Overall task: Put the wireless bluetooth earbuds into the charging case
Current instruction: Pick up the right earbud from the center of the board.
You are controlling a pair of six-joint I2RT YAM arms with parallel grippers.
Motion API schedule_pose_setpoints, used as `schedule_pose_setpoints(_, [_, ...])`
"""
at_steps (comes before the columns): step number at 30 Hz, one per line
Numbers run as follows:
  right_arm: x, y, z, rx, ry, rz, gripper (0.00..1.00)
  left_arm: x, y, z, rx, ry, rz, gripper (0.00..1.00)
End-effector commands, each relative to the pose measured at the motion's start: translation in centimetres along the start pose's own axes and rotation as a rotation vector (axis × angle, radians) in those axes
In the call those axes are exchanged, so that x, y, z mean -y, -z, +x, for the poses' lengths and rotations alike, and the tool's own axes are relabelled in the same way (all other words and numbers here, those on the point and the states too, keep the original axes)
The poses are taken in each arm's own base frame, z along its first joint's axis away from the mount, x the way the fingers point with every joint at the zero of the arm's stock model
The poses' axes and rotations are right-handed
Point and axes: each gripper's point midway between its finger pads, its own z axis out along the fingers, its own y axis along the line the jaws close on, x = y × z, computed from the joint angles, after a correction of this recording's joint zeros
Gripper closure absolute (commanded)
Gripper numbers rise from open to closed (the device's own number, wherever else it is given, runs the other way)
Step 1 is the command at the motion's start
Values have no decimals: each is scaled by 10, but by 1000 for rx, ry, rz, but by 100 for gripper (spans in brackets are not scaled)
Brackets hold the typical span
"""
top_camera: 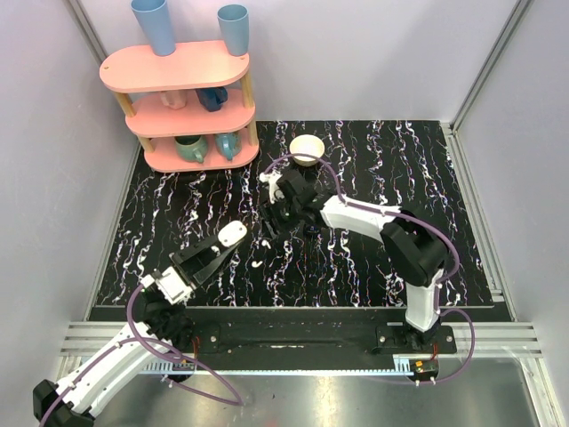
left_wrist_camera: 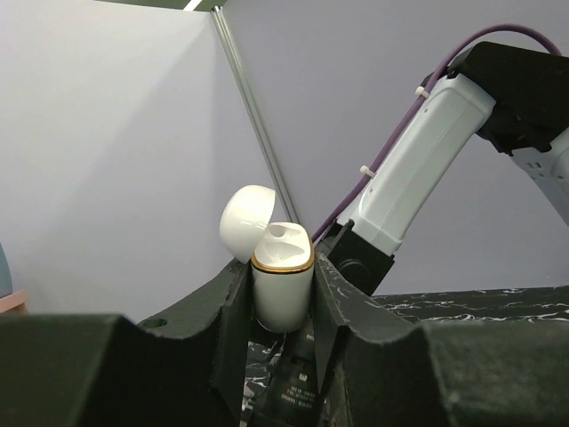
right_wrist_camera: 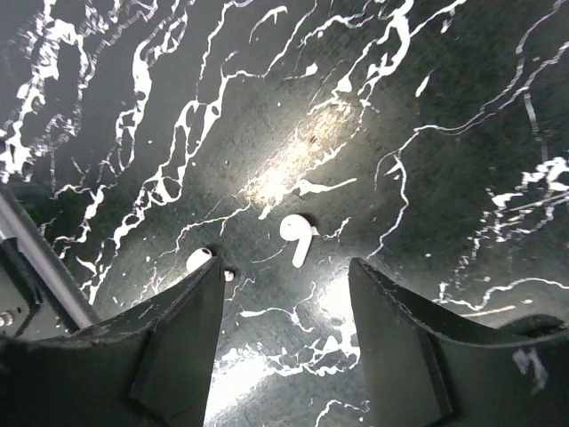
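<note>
Two earbuds (right_wrist_camera: 300, 233) lie on the bench (right_wrist_camera: 427, 107), charging case (left_wrist_camera: 283, 276) gripped.
The left tool (left_wrist_camera: 282, 307) clenches the case, lid flipped open. The right tool (right_wrist_camera: 284, 271) hangs with jaws apart over one earbud, the second earbud (right_wrist_camera: 198, 259) beside one finger.

From the right wrist, one of the wireless bluetooth earbuds (right_wrist_camera: 198, 259) is half covered by the edge of the right fingers (right_wrist_camera: 178, 338), which run off the picture's lower edge. A white speck beside it is too small to name. From above, the earbuds show as two small white shapes by the right gripper among the white streaks of the bench (top_camera: 400, 169). In the left wrist view, the lower part of the charging case (left_wrist_camera: 283, 280) is sunk between the left fingers (left_wrist_camera: 227, 329), and its sockets show only at a shallow angle. The top edge crops a blue cup (top_camera: 156, 25). The bottom corner cuts off the left arm (top_camera: 98, 374).
</note>
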Motion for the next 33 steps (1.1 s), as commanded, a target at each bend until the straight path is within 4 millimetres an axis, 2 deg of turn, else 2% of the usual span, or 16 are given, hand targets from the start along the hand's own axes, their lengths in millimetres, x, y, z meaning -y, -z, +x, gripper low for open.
schedule_pose_setpoints(1, [-3,-15,0,-21,42,49,35,-10,-6,-27,69,-41,-29,100])
schedule_pose_setpoints(7, [-1,-32,12,-57,100,76,36,-11,-4,-28,67,-49,-38,100])
schedule_pose_setpoints(14, [-2,-42,11,-68,175,87,36,-11,-4,-27,63,-51,-38,100])
schedule_pose_setpoints(18, [-2,-49,18,-100,207,106,36,-11,-4,-27,63,-51,-36,100])
schedule_pose_setpoints(33, [6,-53,22,-117,232,169,39,-11,-3,-25,57,-50,-42,100])
